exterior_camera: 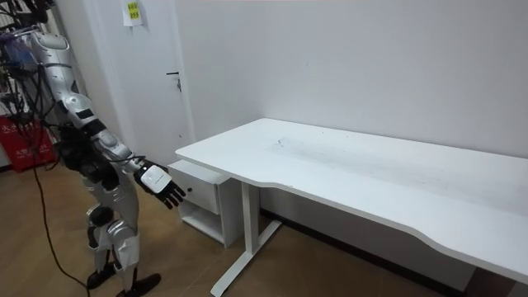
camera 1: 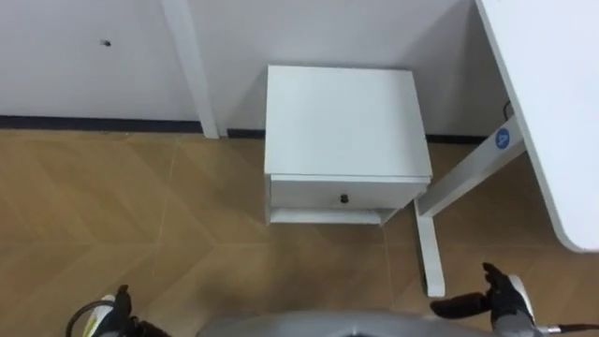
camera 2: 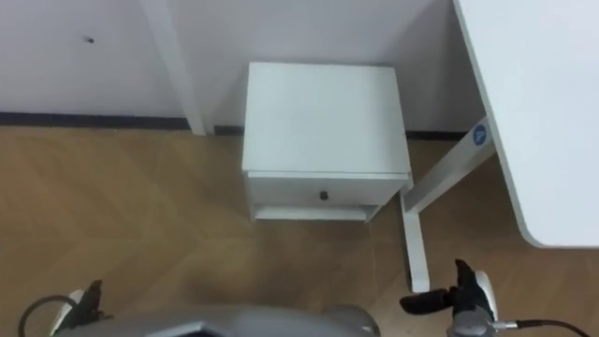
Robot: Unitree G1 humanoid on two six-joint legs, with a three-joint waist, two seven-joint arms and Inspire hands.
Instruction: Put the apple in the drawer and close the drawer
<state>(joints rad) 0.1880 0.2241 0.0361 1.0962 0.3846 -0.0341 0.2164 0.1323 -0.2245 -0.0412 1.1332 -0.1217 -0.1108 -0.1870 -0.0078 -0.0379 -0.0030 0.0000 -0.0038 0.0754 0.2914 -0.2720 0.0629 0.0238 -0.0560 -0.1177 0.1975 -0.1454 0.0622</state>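
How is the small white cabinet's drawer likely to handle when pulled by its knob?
The drawer looks like rigid board, so it should slide straight rather than flex. Its knob is small and dark, probably an awkward, slippery pinch. The cabinet looks light and stands on smooth wooden floor, so it may shift.

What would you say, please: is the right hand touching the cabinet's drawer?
Apart: the left eye view shows wooden floor between the right hand and the closed drawer.
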